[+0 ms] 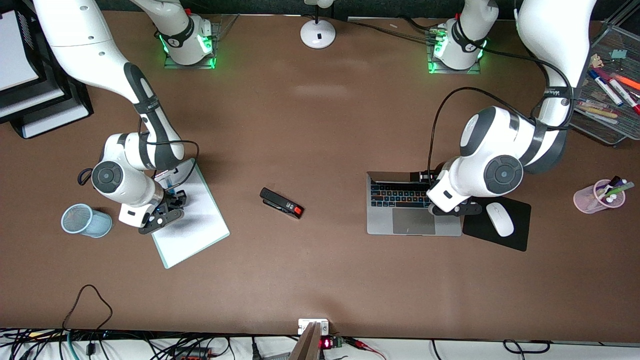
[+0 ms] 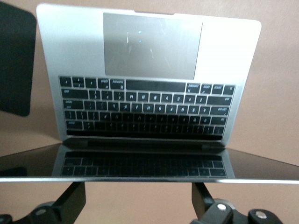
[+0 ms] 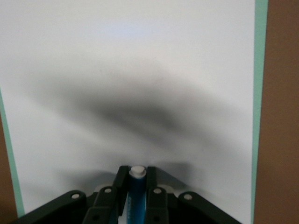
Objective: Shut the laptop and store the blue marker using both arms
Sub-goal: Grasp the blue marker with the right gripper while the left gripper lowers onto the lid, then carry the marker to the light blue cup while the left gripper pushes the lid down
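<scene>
The silver-grey laptop [image 1: 414, 216] stands open toward the left arm's end of the table. In the left wrist view its keyboard [image 2: 148, 106] mirrors in the tilted dark screen [image 2: 140, 163]. My left gripper [image 1: 450, 207] hovers over the laptop beside the mouse pad. Its fingers [image 2: 70, 201] are spread wide apart just past the screen's top edge and hold nothing. My right gripper [image 1: 170, 202] is over a white pad [image 1: 192, 220] toward the right arm's end. It is shut on the blue marker [image 3: 137, 193], whose white end [image 3: 138, 171] sticks out between the fingertips.
A blue mesh cup [image 1: 86, 220] sits beside the right gripper. A black stapler [image 1: 281, 203] lies mid-table. A white mouse [image 1: 500, 219] rests on a black mouse pad [image 1: 515, 239]. A pink cup of pens [image 1: 599, 196] and a mesh tray of markers [image 1: 607, 92] are nearby.
</scene>
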{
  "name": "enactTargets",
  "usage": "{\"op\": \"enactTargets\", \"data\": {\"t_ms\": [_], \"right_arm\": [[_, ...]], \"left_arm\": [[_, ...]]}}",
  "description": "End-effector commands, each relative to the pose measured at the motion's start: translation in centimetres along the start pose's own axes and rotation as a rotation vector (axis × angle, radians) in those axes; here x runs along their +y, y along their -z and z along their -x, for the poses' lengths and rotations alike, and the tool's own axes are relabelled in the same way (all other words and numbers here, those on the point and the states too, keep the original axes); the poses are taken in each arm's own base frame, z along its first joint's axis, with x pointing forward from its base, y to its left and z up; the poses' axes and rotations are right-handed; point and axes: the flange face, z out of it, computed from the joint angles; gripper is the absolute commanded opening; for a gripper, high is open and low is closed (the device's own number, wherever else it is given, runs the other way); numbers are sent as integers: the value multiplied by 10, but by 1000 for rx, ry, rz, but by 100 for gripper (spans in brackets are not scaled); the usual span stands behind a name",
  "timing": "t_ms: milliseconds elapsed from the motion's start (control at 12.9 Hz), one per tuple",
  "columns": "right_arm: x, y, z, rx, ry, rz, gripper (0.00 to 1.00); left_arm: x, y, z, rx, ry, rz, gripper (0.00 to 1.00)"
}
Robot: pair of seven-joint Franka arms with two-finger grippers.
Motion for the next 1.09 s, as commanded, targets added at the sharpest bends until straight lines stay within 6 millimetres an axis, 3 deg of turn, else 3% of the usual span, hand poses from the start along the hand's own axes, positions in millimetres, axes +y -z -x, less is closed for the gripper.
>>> {"op": "enactTargets", "data": {"t_ms": [0,156,311,467,622,778,856,1011], "right_arm": [[-4,6,1,9,-3,-4,10],[-2,9,0,15,-6,-6,5],[1,38,-6,59,2,12,5],[5,91,-12,130,38,52,5],[6,158,-12,219,97,96,5],[9,221,0,252,268,140,5],[18,245,8,272,400,177,5],[48,269,25,295,600,227,5]], "left_arm": [[5,-1,-11,15,1,26,100],[5,-3,-19,53,2,41,100],[6,-10,-25,70,4,50,100],[6,-10,-28,86,4,58,100],[7,-7,-34,95,6,66,100],[7,-10,-39,97,8,72,100],[8,-10,-43,123,8,82,100],[11,-11,-46,150,4,90,100]]}}
